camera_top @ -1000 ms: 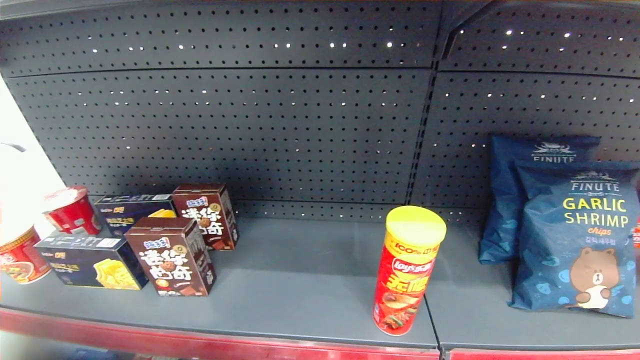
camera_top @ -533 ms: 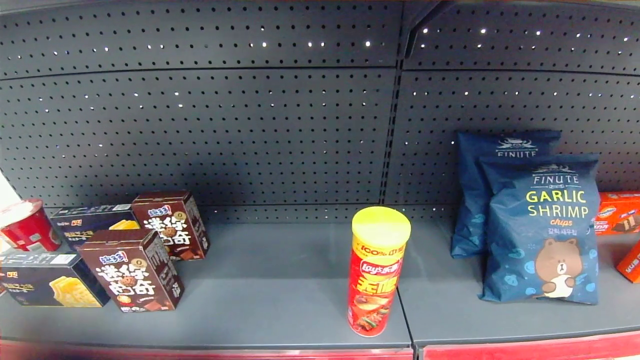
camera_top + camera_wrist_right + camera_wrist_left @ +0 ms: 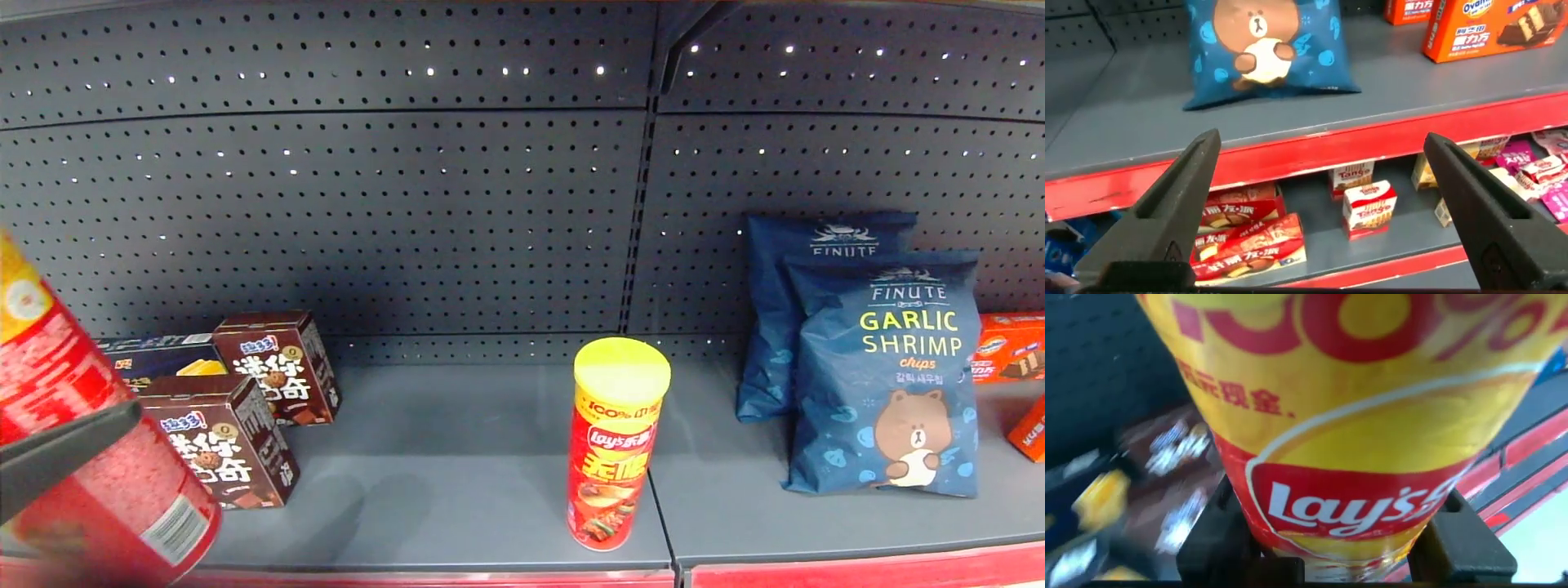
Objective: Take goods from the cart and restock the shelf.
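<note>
Gripping a red-and-yellow chip canister (image 3: 90, 457) around its body, the left gripper (image 3: 1341, 551) is pressing its dark fingers (image 3: 65, 447) against opposite sides of the tube, so the jaws are being held apart by the tube itself. This held can is tilting close to the camera, well to the left of the upright chip canister (image 3: 618, 441) that is standing at the front lip of the shelf (image 3: 457, 474). The tube is looking light and stiff yet easy to dent, with a slick wrap and brittle chips inside, so a mid-body hold with a modest squeeze is seeming right. The right gripper (image 3: 1323, 212) is hanging empty with its fingers spread wide, low in front of the shelf's red edge and to the right of the upright canister. Farther back and left of that canister, two brown snack boxes (image 3: 220, 445) are standing beside a dark blue box (image 3: 159, 355). To its right, a garlic shrimp chips bag (image 3: 886, 376) is leaning against a second blue bag (image 3: 784, 327), with orange boxes (image 3: 1008, 347) beyond. Behind the upright canister, the perforated back panel (image 3: 367, 204) is closing off the shelf.
</note>
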Robot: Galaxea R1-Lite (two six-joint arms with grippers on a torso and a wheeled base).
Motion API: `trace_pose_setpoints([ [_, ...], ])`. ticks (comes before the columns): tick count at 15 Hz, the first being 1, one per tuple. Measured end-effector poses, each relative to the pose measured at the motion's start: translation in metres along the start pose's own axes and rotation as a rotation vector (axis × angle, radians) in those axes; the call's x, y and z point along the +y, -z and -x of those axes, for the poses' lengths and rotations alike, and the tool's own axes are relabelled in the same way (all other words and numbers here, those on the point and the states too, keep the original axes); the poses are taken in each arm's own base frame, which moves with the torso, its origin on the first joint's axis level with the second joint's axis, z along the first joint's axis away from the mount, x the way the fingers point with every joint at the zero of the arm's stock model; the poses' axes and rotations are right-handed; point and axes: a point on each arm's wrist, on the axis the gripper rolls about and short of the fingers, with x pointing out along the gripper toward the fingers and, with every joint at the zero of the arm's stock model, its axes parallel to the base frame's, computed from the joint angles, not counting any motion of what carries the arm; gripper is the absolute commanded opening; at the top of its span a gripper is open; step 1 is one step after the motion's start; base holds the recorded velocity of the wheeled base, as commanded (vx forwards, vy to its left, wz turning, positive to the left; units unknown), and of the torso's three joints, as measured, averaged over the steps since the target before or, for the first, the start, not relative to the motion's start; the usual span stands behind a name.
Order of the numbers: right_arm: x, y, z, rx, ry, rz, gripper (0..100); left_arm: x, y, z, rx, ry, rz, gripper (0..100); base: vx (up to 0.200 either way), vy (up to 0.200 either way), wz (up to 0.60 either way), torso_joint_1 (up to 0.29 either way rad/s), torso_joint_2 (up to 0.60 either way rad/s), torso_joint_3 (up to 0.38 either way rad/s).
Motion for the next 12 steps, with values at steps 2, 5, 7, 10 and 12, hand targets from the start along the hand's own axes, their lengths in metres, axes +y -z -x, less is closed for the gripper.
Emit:
trace_pose_setpoints([
  [2,0.0,0.003,0.0,0.027,-0.016,0.029,100,0.006,-0.004,-0.03,-0.003,0.037,0.016,0,0.0,0.0,0.0,0.0,0.0,0.0],
  [5,0.001,0.003,0.0,0.037,-0.041,0.069,100,0.011,-0.002,-0.078,-0.001,0.043,0.019,0,0.0,0.0,0.0,0.0,0.0,0.0],
  [7,0.001,0.003,0.0,0.036,-0.041,0.07,100,0.005,0.002,-0.112,-0.013,0.007,0.034,0,0.0,0.0,0.0,0.0,0.0,0.0],
  [10,0.001,0.003,0.0,0.036,-0.043,0.069,100,-0.012,0.016,-0.157,0.011,-0.023,0.074,0,0.0,0.0,0.0,0.0,0.0,0.0],
  [12,0.001,0.003,0.0,0.036,-0.042,0.069,100,-0.02,0.026,-0.18,0.029,-0.029,0.076,0,0.0,0.0,0.0,0.0,0.0,0.0],
])
